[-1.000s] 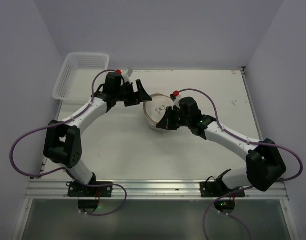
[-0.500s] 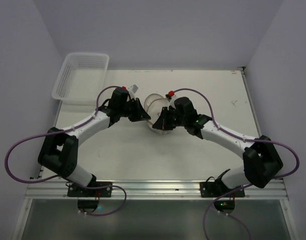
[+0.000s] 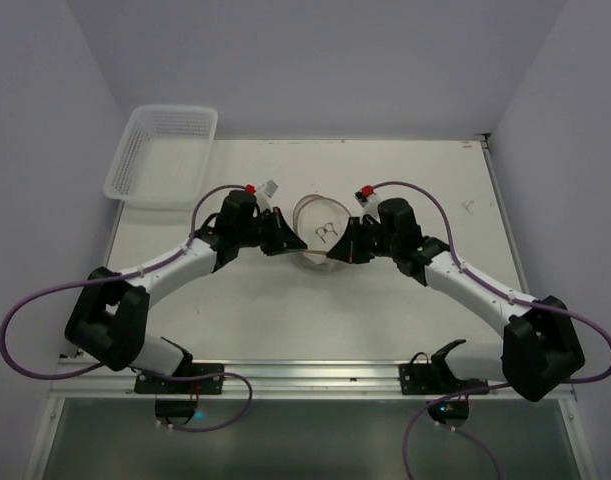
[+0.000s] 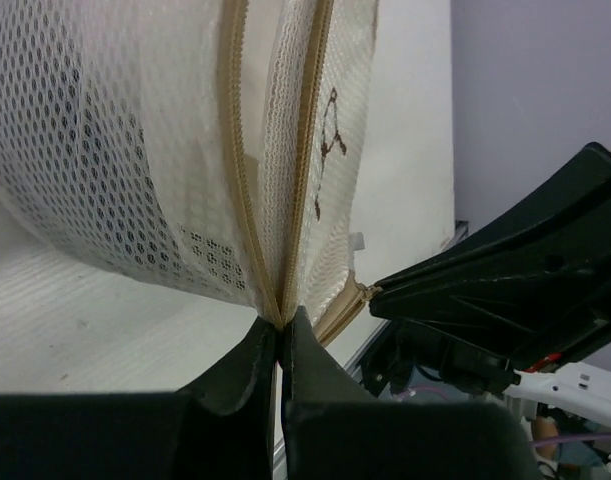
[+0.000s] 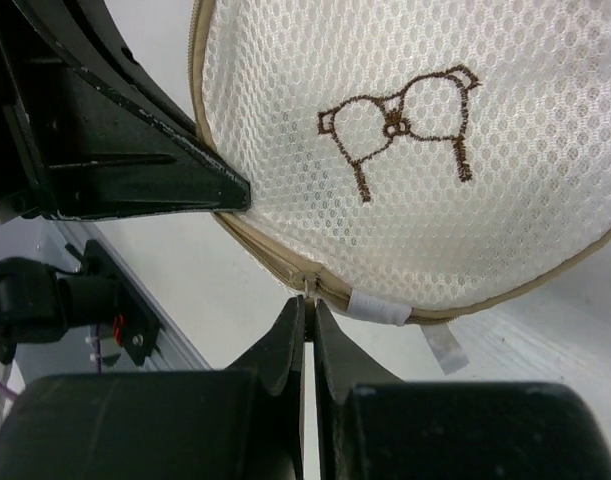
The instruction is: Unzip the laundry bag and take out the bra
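The laundry bag point(image 3: 321, 225) is a round white mesh case with a brown bra icon point(image 5: 395, 130) on its flat face. It stands face up at mid-table between my two grippers. My left gripper point(image 3: 288, 241) is shut on the bag's beige zipper seam point(image 4: 282, 300) at the rim. My right gripper point(image 3: 338, 251) is shut on the small zipper pull point(image 5: 307, 285), beside a white tab point(image 5: 375, 308). In the left wrist view the mesh wall point(image 4: 115, 150) fills the upper left. The bra is hidden.
A white lattice basket point(image 3: 163, 153) stands at the table's far left corner. The aluminium rail point(image 3: 315, 378) with both arm bases runs along the near edge. The two grippers sit within a hand's width of each other.
My left gripper moved a little toward the near edge, open, and shut on the bag's rim. The bag stayed face up. The right arm shifted slightly right, still shut.
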